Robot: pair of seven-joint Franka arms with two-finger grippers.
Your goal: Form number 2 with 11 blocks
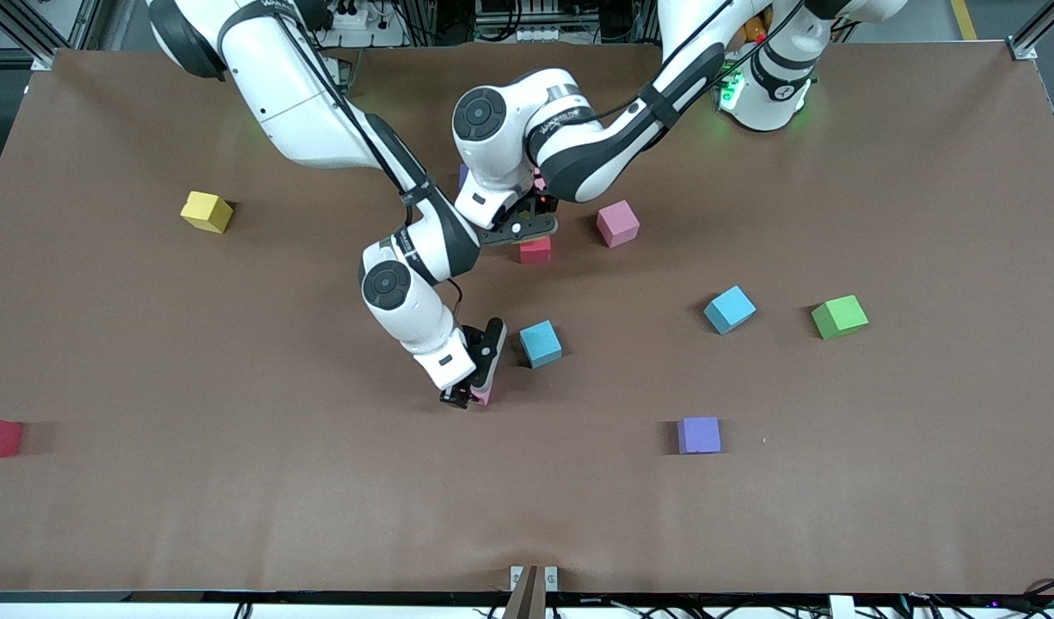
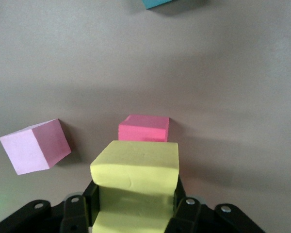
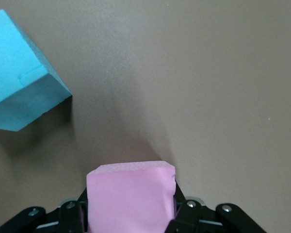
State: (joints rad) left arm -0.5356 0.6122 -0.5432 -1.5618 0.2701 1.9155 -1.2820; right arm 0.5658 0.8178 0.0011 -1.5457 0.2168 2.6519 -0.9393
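Brown table (image 1: 149,516): right gripper (image 1: 478,397) clamps pink block (image 3: 130,194).

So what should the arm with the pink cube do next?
Probably lift it. The right claw looks closed around the pink block, which seems to sit low at the table beside a light blue block, so raising it clears the way to carry it.

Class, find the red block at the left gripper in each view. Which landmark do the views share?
Front view: the red block lies mid-table at the left gripper.
Left wrist view: mid-picture, just ahead of the held yellow-green block.
Right wrist view: not in it; the right gripper holds a second pink block.
Shared landmark, front and left wrist: the pink block beside it.
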